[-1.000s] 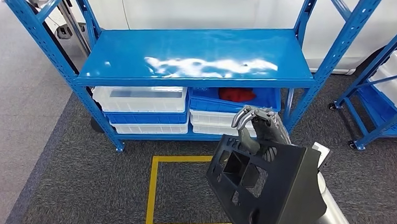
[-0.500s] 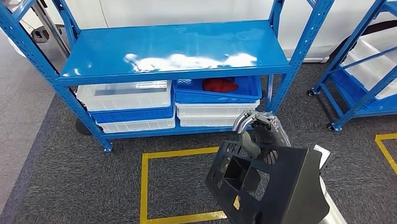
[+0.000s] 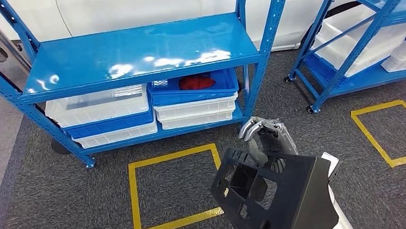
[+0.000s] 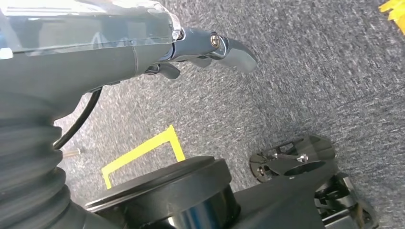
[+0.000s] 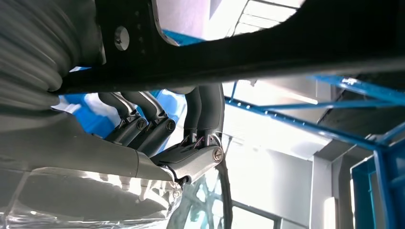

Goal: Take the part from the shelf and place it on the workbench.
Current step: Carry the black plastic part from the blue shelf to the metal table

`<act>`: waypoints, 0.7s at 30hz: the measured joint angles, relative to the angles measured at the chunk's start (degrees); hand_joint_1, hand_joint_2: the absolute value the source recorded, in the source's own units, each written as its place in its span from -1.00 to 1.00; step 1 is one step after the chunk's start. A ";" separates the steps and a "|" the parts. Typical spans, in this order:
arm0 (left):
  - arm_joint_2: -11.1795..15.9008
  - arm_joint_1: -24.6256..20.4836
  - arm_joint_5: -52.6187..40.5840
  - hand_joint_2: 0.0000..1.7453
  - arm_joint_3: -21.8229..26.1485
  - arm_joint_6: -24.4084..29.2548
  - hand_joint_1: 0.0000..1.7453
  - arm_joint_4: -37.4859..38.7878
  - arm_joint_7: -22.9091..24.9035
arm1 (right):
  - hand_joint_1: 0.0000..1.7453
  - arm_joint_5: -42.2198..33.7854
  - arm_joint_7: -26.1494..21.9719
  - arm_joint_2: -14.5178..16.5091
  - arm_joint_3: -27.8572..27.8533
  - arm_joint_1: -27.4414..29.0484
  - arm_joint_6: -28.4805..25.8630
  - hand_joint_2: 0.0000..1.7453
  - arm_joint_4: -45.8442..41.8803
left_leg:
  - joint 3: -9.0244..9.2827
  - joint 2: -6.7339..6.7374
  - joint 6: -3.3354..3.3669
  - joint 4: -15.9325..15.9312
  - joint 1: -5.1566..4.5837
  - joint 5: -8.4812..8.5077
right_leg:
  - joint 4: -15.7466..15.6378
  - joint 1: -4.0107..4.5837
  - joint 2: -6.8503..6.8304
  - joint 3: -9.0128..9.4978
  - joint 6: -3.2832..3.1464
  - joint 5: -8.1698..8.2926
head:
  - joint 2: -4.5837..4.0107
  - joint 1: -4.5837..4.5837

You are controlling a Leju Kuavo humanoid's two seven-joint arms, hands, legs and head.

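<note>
**Part in my right hand, off the shelf**

From my head, I see my right hand (image 3: 265, 138) holding the black part (image 3: 280, 193) low in front of me, above the grey carpet (image 3: 56, 201). My fingers (image 3: 252, 127) curl over its top edge, clamped on it. The blue shelf (image 3: 137, 50) stands well apart beyond, its bins (image 3: 190, 102) underneath.

At my left wrist, my left hand (image 4: 143, 47) hangs over the carpet, holding nothing; whether its fingers are apart or together I cannot tell.

At my right wrist, my dark fingers (image 5: 143, 124) wrap the part's (image 5: 267, 52) black bar, touching it.
</note>
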 joint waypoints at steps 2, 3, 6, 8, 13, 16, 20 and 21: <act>0.08 0.02 -0.08 1.00 0.01 -0.05 -1.00 0.00 0.03 | 1.00 0.00 -0.08 0.01 -0.28 0.21 -0.02 1.00 -0.30 | -1.18 -2.20 -0.63 2.94 0.22 -2.19 | -0.25 -0.38 1.15 -0.11 -0.67 0.32 | 0.00 0.00; 0.13 -0.02 -0.11 1.00 0.01 -0.10 -1.00 0.00 0.03 | 1.00 0.00 -0.12 0.02 -0.36 0.29 -0.04 1.00 -0.43 | -2.58 -3.74 -0.88 6.19 0.39 -4.12 | -0.27 -0.45 1.72 -0.18 -0.90 0.43 | 0.00 0.00; 0.19 -0.58 -0.10 1.00 0.02 -0.26 -1.00 0.00 0.04 | 1.00 0.00 -0.16 0.04 -0.42 0.65 -0.08 1.00 -0.56 | -6.95 -5.43 -1.13 16.77 0.49 -8.32 | -0.19 -0.47 3.72 -0.32 -1.11 0.56 | 0.00 0.00; 0.20 -0.71 -0.14 1.00 0.02 -0.30 -1.00 0.00 0.14 | 1.00 0.00 -0.15 0.04 -0.43 0.84 -0.08 1.00 -0.59 | -5.92 -5.69 -1.07 14.78 0.67 -5.73 | -0.01 -0.50 5.40 -0.24 -1.02 0.57 | 0.00 0.00; 0.15 -0.05 -0.34 1.00 0.02 -0.33 -1.00 0.00 0.38 | 1.00 0.03 -0.14 0.04 -0.56 0.94 -0.18 1.00 -0.81 | -0.62 -10.03 -0.55 1.42 1.25 -0.16 | 0.73 -0.56 9.20 -1.30 0.40 1.04 | 0.00 0.01; -0.01 -0.21 -0.73 1.00 0.02 -0.52 -1.00 0.00 0.63 | 1.00 0.20 -0.12 0.04 -1.03 1.33 -0.55 1.00 -1.13 | -0.56 -8.42 0.50 0.44 1.41 0.33 | 1.00 -0.61 9.03 -2.27 1.61 1.20 | 0.00 0.02; -0.11 -0.03 -0.86 1.00 0.02 -0.69 -1.00 0.00 0.83 | 1.00 0.39 -0.07 0.08 -1.47 1.67 -0.98 1.00 -1.60 | -0.70 -5.36 1.34 -0.09 1.27 0.83 | 12.85 -0.60 3.37 -7.70 2.42 -5.12 | 0.00 0.07; -0.09 -0.01 -0.86 1.00 0.02 -0.65 -1.00 0.00 0.72 | 1.00 0.43 -0.02 0.09 -1.55 1.88 -0.99 1.00 -1.64 | -0.75 -4.58 1.35 -0.07 1.19 0.82 | 15.74 -0.71 3.06 -8.96 2.55 -6.04 | 0.00 0.07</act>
